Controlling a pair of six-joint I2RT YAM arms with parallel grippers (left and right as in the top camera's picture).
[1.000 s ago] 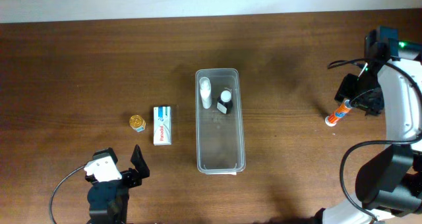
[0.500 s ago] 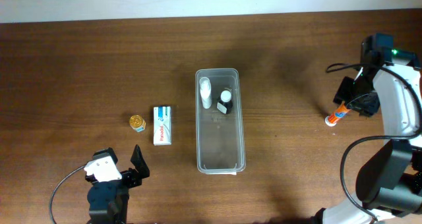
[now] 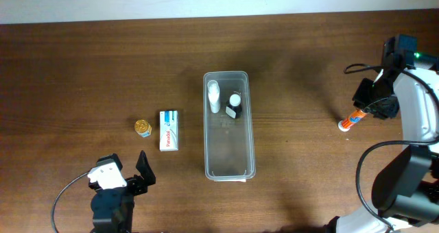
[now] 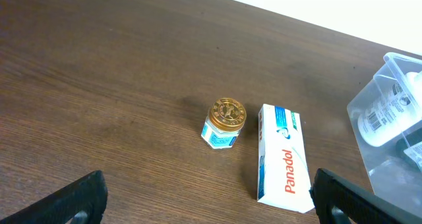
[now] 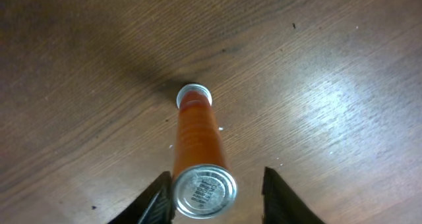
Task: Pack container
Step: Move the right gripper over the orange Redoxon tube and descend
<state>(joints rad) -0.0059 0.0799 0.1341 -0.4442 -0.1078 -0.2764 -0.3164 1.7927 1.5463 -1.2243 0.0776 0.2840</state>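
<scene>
Nearest, on the left: left hand (image 3: 140, 175), spread as wide as can be, holding nothing, touching nothing, poised over bare surface (image 3: 302, 185). Just beyond, in the left wrist view: Panadol box (image 4: 283, 159) lying flat, small gold-lidded jar (image 4: 224, 123) just left of it, close but apart. Both outside the bin, not yet packed.

In the middle: container (image 3: 206, 123), long side running near to far, upright on the surface. Inside, at the far end: white bottle (image 3: 214, 96) and small dark bottle (image 3: 234, 104) with a white cap, side by side. Near half of the container bare.

Farther off, far right, well apart from the container: orange tube (image 3: 351, 118) standing upright on the surface, white cap at the bottom.

Risks, judged from here:
- Round tube taken right at the tail end, not mid-body, so likely to tip, pivot or squirt out under a tightening hold.
- Uneven contact, enough to nudge it sideways first.
- Tube hanging low from an end hold, then a possible snag on the container rim on the way in.

Right hand (image 5: 214, 201): partly spread, straddling the tube's flat silver end. One finger (image 5: 158, 199) against the tube or nearly so, a visible gap at the other. Not clamped yet, nothing lifted.
</scene>
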